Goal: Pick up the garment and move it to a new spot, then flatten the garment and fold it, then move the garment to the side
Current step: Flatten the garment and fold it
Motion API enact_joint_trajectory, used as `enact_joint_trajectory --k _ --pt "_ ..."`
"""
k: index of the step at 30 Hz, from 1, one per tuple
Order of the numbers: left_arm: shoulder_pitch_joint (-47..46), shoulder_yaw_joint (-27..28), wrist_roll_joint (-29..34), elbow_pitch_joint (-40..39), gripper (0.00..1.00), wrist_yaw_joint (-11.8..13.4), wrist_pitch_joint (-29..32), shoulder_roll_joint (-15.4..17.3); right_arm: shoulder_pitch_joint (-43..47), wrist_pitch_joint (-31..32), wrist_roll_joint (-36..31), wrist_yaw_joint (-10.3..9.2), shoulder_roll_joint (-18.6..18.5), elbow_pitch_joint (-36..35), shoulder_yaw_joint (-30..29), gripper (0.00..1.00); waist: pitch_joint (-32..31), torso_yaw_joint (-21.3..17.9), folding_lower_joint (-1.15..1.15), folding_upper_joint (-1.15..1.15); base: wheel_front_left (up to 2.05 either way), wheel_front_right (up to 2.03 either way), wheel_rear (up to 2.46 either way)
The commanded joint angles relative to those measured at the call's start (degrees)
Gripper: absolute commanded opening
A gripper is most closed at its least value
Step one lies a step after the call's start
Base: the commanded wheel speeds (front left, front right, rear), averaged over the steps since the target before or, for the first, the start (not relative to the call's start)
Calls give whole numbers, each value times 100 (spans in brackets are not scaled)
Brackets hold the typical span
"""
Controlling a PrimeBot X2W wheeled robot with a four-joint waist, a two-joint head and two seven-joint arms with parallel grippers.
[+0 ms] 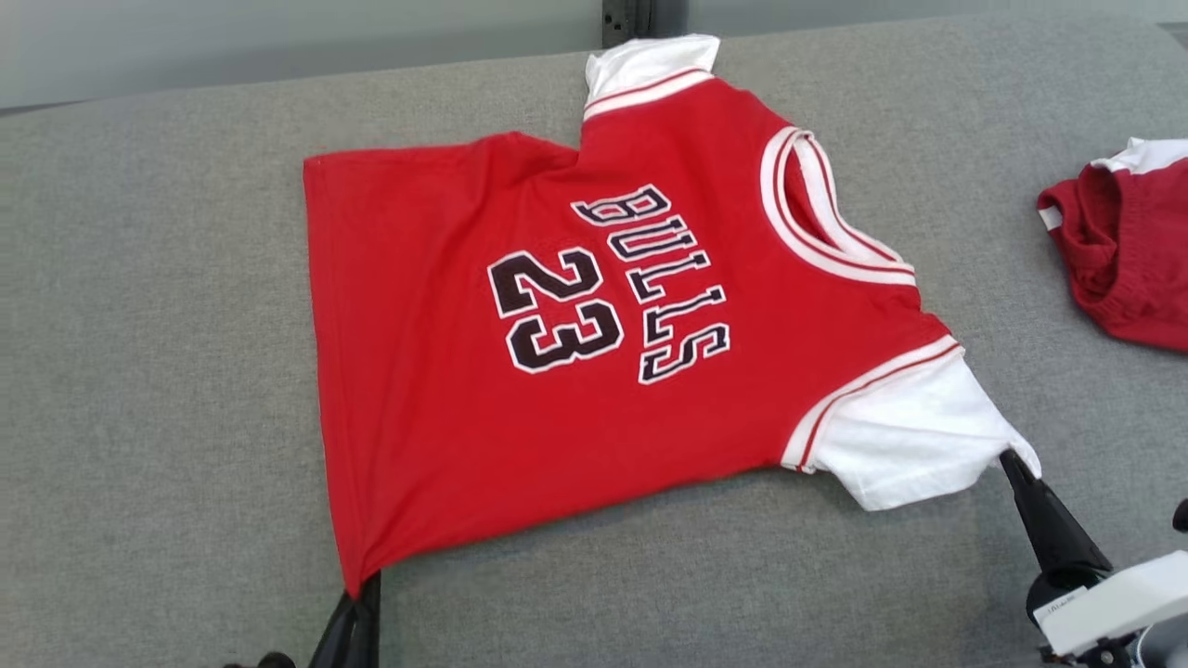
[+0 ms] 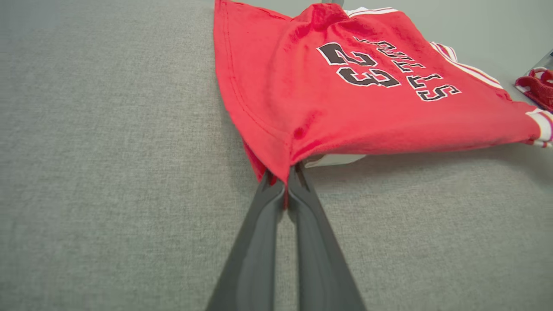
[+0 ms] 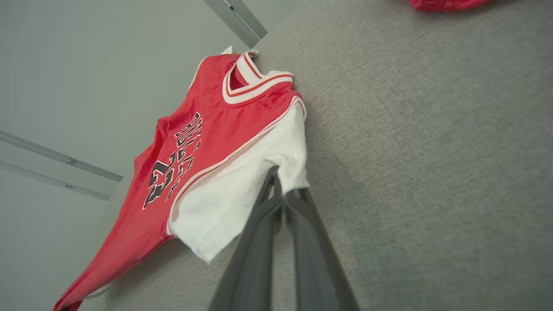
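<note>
The garment (image 1: 575, 371) is a bright red jersey with white sleeves, white striped trim and black "BULLS 23" lettering. It is spread face up across the grey padded table (image 1: 158, 390), its near edge lifted slightly off the surface. My left gripper (image 1: 364, 583) is shut on the garment's near hem corner (image 2: 283, 170). My right gripper (image 1: 1010, 459) is shut on the edge of the near white sleeve (image 3: 276, 172). The jersey (image 3: 194, 151) lies spread on the table between the two grips.
A second, darker red crumpled garment (image 1: 1128, 250) with white trim lies at the table's right edge; it also appears in the left wrist view (image 2: 538, 88). A pale wall and a dark post (image 1: 626, 20) stand behind the table.
</note>
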Motion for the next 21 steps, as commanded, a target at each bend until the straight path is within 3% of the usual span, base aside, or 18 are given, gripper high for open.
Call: enact_joint_trajectory --k 1,3,10,21 --pt "177 -19 38 -98 0 81 -2 -52 154 -33 -75 2 61 52 -98 0 -203 131 1 0 0 0 0" --pt "374 -64 -12 -220 0 140 5 -105 383 -31 -140 2 158 100 -214 0 -225 192 1 0 0 0 0" --pt "601 -302 -309 -344 0 -94 365 -90 1001 -32 -271 2 332 -82 -550 0 -235 317 1 0 0 0 0" --pt "-106 -153 -725 -767 0 -245 1210 166 12 272 -467 2 102 -346 -489 0 103 250 1 0 0 0 0"
